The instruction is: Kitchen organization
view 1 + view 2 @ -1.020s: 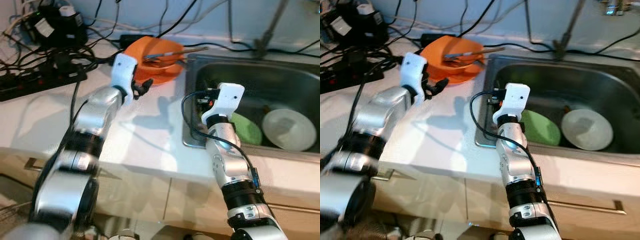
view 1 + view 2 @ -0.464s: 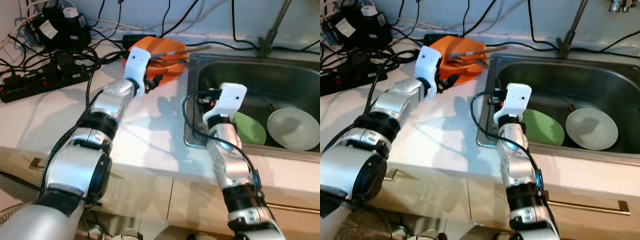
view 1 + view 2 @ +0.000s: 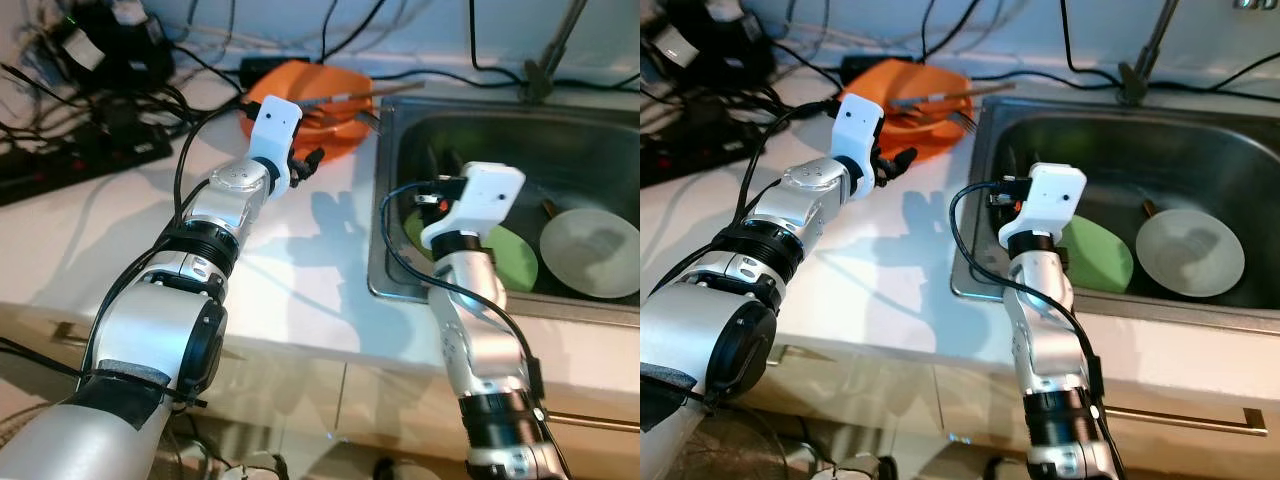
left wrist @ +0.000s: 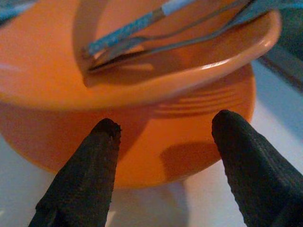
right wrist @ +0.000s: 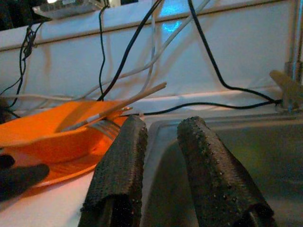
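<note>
In the left eye view the left hand (image 3: 305, 160) was stretched across the white counter (image 3: 280, 250) to the near edge of the orange bowl (image 3: 325, 100), which sat on an orange plate (image 3: 335, 140) just beside the sink (image 3: 400, 285); utensils lay across the bowl, and nothing had been lifted, so the tidying looked barely begun. The right eye view showed the right hand (image 3: 1005, 195) held above the sink's left end, with a green plate (image 3: 1098, 255) and a white plate (image 3: 1190, 252) lying side by side in the basin, still to be dealt with, and a tangle of cables and a power strip (image 3: 685, 160) at the back of the counter. In the left wrist view the two black fingers (image 4: 80, 184) stood wide apart, framing the bowl's wall and the plate rim beneath it but gripping neither; a fork (image 4: 189, 35) and a blue-handled utensil (image 4: 128, 30) rested inside. In the right wrist view the fingers (image 5: 118, 175) stood slightly apart with nothing between them, aimed over the sink's left rim toward the back wall, and to their left was the bowl, where chopsticks (image 5: 135, 97) stuck out over the edge.
</note>
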